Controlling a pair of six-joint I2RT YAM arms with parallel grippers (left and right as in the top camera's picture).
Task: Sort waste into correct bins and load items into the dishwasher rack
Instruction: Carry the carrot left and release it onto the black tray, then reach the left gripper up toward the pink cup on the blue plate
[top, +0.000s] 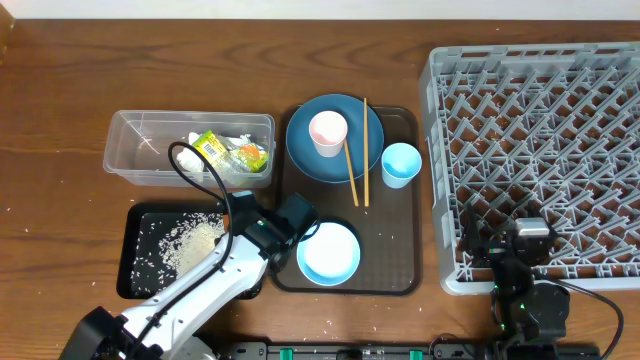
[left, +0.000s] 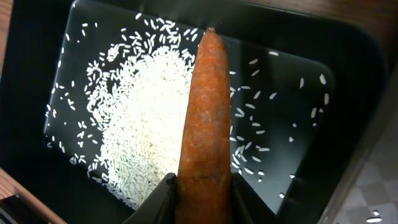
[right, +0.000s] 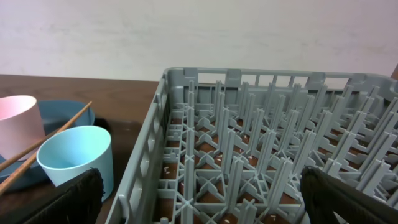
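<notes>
We log: left gripper (left: 204, 190), jaws clamped on carrot (left: 208, 106), over tray (left: 348, 74); rice (left: 146, 124) at carrot's 9 o'clock. Right gripper (right: 205, 199), jaws wide; rack (right: 249, 124) at 12 o'clock.

Left end effector (left: 202, 194) clamped; right (right: 200, 202) splayed

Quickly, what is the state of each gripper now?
Left gripper: shut on the carrot, over the black tray.
Right gripper: open, holding nothing.
</notes>
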